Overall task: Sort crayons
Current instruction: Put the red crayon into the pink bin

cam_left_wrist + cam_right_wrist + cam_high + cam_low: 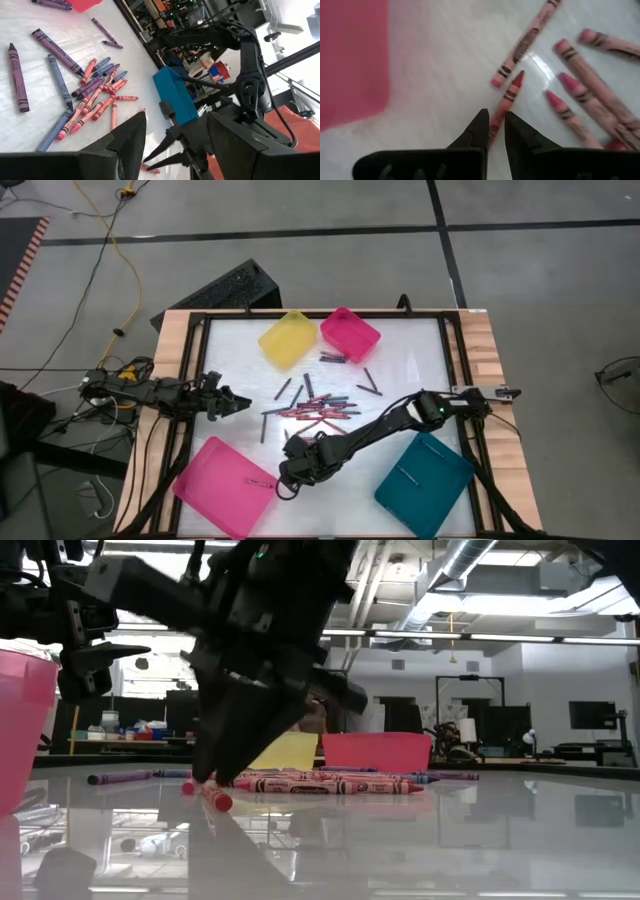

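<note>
Your right gripper (493,131) is closing around one red crayon (504,106), low over the white table (400,360), just beside the near pink tray (222,485). The crayon pile (315,408) lies just beyond that tray, toward the yellow tray (287,338) and the far pink tray (350,332). More red crayons (580,92) lie close around that one. The teal tray (424,470) sits beside the near pink tray, under the right arm. Your left gripper (238,402) hangs half open and empty beside the pile.
</note>
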Available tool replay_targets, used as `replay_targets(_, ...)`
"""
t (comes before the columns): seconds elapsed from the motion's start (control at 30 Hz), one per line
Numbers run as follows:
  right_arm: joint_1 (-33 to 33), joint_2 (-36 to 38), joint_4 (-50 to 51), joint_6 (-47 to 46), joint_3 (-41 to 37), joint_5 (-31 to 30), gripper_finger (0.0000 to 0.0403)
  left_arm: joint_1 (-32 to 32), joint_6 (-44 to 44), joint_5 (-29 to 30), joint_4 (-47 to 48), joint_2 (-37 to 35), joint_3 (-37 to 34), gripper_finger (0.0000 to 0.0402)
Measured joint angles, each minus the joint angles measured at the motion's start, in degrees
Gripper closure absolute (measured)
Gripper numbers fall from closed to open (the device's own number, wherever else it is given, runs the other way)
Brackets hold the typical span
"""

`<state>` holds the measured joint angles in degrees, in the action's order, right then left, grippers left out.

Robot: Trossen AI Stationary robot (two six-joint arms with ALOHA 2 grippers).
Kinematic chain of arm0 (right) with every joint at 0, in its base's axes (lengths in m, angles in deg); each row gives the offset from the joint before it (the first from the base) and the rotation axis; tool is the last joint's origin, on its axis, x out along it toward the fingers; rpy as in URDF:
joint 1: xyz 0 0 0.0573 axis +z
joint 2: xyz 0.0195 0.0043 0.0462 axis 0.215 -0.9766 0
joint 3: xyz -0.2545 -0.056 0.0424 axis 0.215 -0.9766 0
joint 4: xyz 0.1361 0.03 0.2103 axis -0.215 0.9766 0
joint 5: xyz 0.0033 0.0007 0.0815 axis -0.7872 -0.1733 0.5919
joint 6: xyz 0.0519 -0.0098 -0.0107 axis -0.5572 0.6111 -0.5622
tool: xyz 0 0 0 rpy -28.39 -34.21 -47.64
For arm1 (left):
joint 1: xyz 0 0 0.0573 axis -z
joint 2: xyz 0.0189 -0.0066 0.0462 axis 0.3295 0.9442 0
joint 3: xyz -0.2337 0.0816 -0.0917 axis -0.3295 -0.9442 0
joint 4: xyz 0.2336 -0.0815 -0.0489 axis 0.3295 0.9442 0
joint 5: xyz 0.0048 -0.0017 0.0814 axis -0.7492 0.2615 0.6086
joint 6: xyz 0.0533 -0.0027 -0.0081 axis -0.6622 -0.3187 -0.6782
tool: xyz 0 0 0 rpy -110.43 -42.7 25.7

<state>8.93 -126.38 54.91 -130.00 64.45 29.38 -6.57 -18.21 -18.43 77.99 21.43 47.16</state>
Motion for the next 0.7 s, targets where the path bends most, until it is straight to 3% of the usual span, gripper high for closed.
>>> replay_targets(0.37, 0.2, -1.3, 0.6, -1.8, 0.1, 1.0, 0.035, 0.0, 0.0, 0.0, 0.0, 0.0, 0.0, 0.0203)
replay_targets(0.7, 0.3, -1.2, 1.0, -4.2, 0.2, 1.3, 0.0396, 0.0, 0.0, 0.0, 0.0, 0.0, 0.0, 0.0203)
